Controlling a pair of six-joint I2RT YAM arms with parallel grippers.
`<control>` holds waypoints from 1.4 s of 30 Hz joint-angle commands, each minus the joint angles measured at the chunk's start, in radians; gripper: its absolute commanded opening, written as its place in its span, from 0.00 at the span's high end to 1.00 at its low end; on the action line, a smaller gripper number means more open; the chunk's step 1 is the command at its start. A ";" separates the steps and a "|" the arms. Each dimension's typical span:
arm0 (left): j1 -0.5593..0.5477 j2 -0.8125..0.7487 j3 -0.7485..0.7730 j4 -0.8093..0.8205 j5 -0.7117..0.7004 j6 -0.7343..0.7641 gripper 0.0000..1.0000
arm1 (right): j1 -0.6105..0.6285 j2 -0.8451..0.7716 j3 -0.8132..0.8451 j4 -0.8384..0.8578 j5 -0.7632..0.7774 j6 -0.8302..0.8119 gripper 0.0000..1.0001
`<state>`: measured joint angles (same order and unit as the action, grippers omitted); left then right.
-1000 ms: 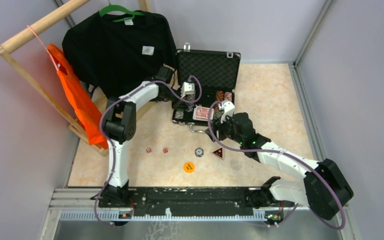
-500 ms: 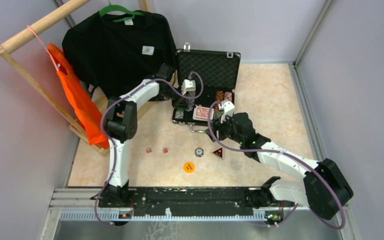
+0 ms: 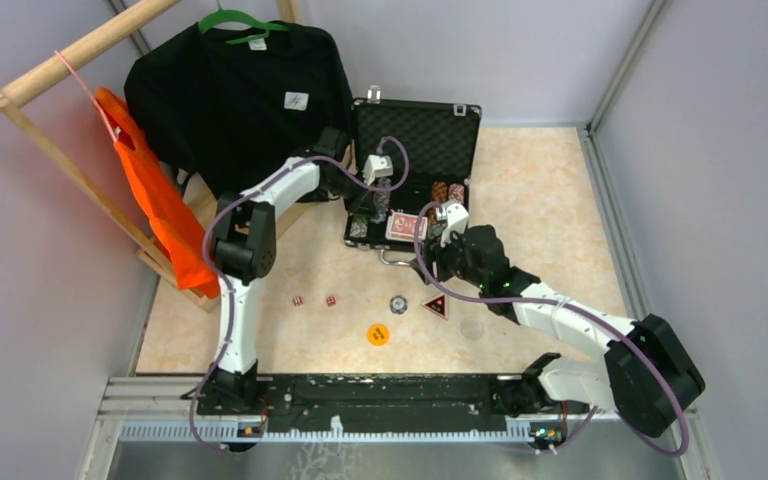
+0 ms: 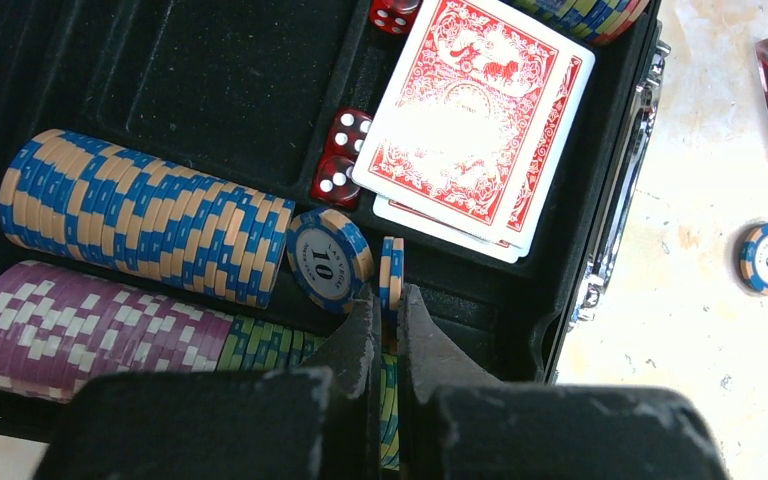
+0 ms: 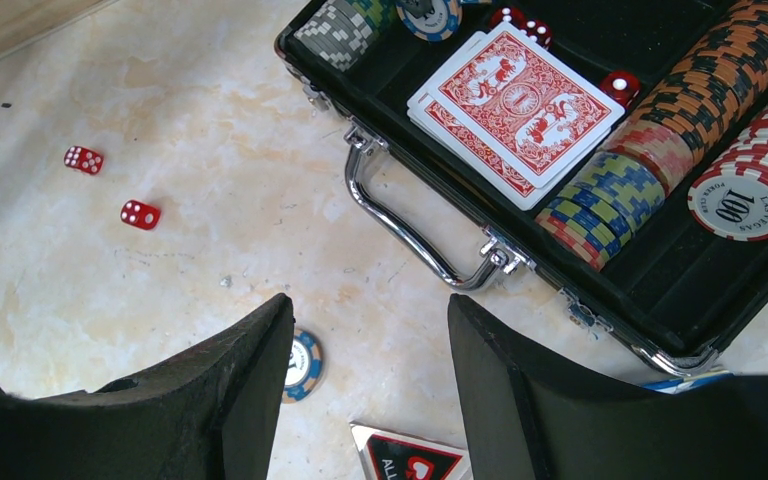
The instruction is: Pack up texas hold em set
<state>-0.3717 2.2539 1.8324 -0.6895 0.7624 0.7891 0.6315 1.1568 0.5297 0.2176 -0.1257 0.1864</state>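
Note:
The black case (image 3: 463,112) lies open at the back, holding rows of striped chips (image 4: 145,215), red-backed cards (image 4: 475,115) and red dice (image 4: 340,160). My left gripper (image 4: 387,297) hovers over the case's left chip rows, shut on a blue-and-tan chip (image 4: 392,268) held on edge; in the top view the left gripper (image 3: 378,205) sits above the tray. My right gripper (image 5: 365,322) stands open with nothing in it above the floor, just in front of the case handle (image 5: 410,235). Below it lie a blue chip (image 5: 302,364) and a triangular token (image 5: 405,462).
On the floor are two red dice (image 3: 298,300) (image 3: 330,300), an orange round token (image 3: 378,334) and a clear round token (image 3: 472,328). A black T-shirt (image 3: 240,95) and orange bag (image 3: 155,200) hang on a wooden rack at the left. Walls enclose the floor.
My left gripper has shifted slightly toward the back over the case, the chip still in it. The right arm has not moved.

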 commanded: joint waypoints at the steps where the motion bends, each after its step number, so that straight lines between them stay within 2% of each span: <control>1: 0.015 0.044 0.036 0.333 -0.157 0.016 1.00 | -0.010 0.003 -0.002 0.057 0.001 0.002 0.42; 8: 0.026 0.066 0.039 0.430 -0.254 -0.045 1.00 | -0.010 0.003 -0.002 0.054 0.003 0.002 0.42; 14: 0.028 0.084 0.040 0.472 -0.281 -0.072 1.00 | -0.011 0.007 -0.005 0.055 0.000 0.004 0.42; 20: 0.028 0.080 0.035 0.480 -0.218 -0.063 1.00 | -0.010 0.009 -0.008 0.057 0.000 0.006 0.42; 29: 0.028 0.117 0.123 0.355 -0.134 0.022 0.99 | -0.010 0.011 -0.009 0.058 -0.001 0.002 0.42; 30: 0.028 0.115 0.118 0.355 -0.128 0.025 0.95 | -0.010 0.012 -0.010 0.060 -0.003 0.002 0.42; 32: 0.028 0.105 0.100 0.361 -0.118 0.025 0.80 | -0.010 0.019 -0.011 0.064 -0.005 0.004 0.42; 34: 0.028 0.097 0.086 0.369 -0.119 0.018 0.71 | -0.010 0.026 -0.010 0.069 -0.009 0.005 0.42; 35: 0.028 0.096 0.083 0.369 -0.121 0.019 0.62 | -0.011 0.028 -0.011 0.073 -0.012 0.005 0.42; 36: 0.028 0.094 0.083 0.369 -0.123 0.019 0.58 | -0.010 0.030 -0.009 0.074 -0.015 0.007 0.42; 42: 0.028 0.081 0.076 0.381 -0.136 0.014 0.51 | -0.011 0.037 -0.009 0.078 -0.019 0.007 0.42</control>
<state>-0.3519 2.3466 1.9015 -0.3981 0.6540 0.7784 0.6315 1.1919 0.5175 0.2264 -0.1295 0.1867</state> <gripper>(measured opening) 0.463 0.581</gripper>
